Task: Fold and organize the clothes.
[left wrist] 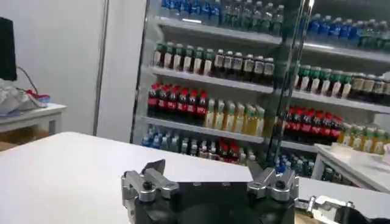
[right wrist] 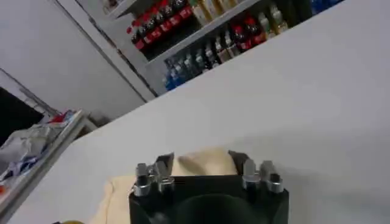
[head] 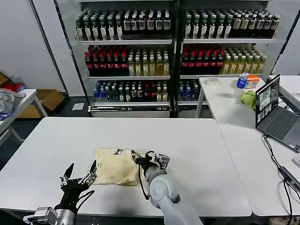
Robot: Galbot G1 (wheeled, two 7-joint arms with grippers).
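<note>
left gripper (head: 78, 174) low at shirt's (head: 115, 167) left edge, jaws spread | right gripper (head: 149, 160) at its right edge, jaws shut

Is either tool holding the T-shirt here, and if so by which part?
Yes, by its right edge. The left tool is open by the near left corner of the folded T-shirt; the right tool is shut on its right edge.

We are seeing bare white table (head: 201, 154) all around the folded T-shirt (head: 115, 166): open to the far edge, left and right. The left gripper (head: 78, 174), fingers spread, is crowding the shirt's near-left corner; the right gripper (head: 149, 158) is blocking its right edge. The laptop (head: 274, 115) is sitting well apart on the side table.
</note>
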